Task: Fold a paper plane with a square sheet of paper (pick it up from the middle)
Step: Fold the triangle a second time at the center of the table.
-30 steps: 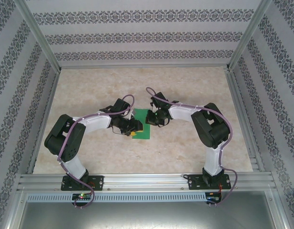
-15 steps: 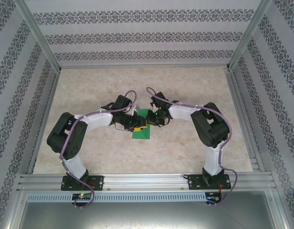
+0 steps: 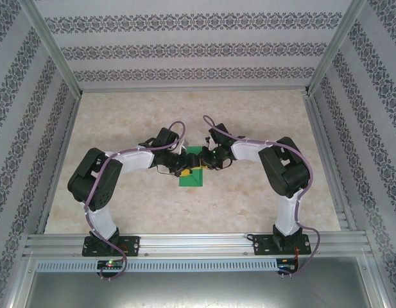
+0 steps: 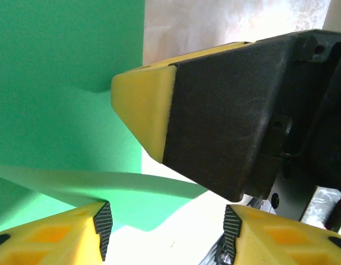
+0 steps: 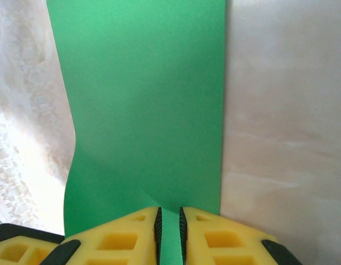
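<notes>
Marbled beige tabletop (image 3: 268,115) sits between patterned walls (image 3: 198,45), and the square sheet of paper (image 5: 142,94) lies at its middle as a tall green rectangle, probably folded in half. The right gripper (image 5: 170,221) has its yellow pads almost together near the middle of one long edge of the sheet. Green shows in the thin slot, but I cannot tell whether the pads pinch it. The left gripper (image 4: 167,232) stands apart, with a lifted flap (image 4: 104,185) curling just beside one pad and the other gripper's finger close above.

One long edge of the sheet runs straight, while the other bows outward near the pads. A clean crease likely needs one end anchored while that bulge is pressed flat. The two grippers crowd each other, so any sweep should go outward. Bare surface lies open toward the far edge and both side edges.
</notes>
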### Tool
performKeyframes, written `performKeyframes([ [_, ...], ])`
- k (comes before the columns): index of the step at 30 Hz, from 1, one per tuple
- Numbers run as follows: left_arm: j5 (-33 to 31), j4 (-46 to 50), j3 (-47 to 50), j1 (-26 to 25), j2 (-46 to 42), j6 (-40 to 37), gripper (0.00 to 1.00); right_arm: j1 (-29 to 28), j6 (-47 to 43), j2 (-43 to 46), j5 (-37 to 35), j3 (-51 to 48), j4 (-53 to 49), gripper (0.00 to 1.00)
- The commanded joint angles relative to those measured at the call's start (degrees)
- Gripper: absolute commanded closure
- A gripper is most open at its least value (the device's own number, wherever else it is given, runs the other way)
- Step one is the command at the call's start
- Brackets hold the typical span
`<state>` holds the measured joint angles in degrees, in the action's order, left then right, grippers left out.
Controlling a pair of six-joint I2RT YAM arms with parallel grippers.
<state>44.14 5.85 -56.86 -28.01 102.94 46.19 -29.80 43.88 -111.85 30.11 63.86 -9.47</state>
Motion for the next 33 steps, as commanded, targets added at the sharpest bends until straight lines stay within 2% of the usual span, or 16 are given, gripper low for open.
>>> performKeyframes([
  [1, -0.10, -5.25, -0.03, 0.47, 0.79, 1.09, 0.39, 0.56, 2.01, 1.85, 1.81, -2.26, 1.85, 0.79],
  [5, -0.10, -5.58, 0.04, 0.50, 1.43, 1.40, 0.41, 2.73, 4.04, 5.94, 2.08, -6.55, 6.78, 0.71],
  [9, -0.13, -5.67, 0.16, 0.50, 1.69, 1.53, 0.51, 4.86, 4.90, 9.14, 4.52, -11.25, 12.46, 0.66],
  [12, -0.08, -5.60, 0.17, 0.58, 2.22, 1.54, 0.58, 5.70, 5.04, 10.78, 6.54, -14.29, 16.28, 0.64],
  [18, -0.04, -5.36, 0.07, 0.66, 2.88, 1.62, 0.66, 5.98, 4.59, 13.15, 9.09, -17.72, 22.20, 0.63],
  [22, -0.29, -5.23, 0.08, 0.71, 2.89, 1.57, 0.69, 5.71, 4.39, 14.36, 9.30, -19.20, 24.24, 0.63],
  [33, -0.47, -5.30, 0.23, 0.75, 2.59, 1.66, 0.70, 4.20, 2.91, 13.61, 9.09, -20.70, 22.31, 0.66],
])
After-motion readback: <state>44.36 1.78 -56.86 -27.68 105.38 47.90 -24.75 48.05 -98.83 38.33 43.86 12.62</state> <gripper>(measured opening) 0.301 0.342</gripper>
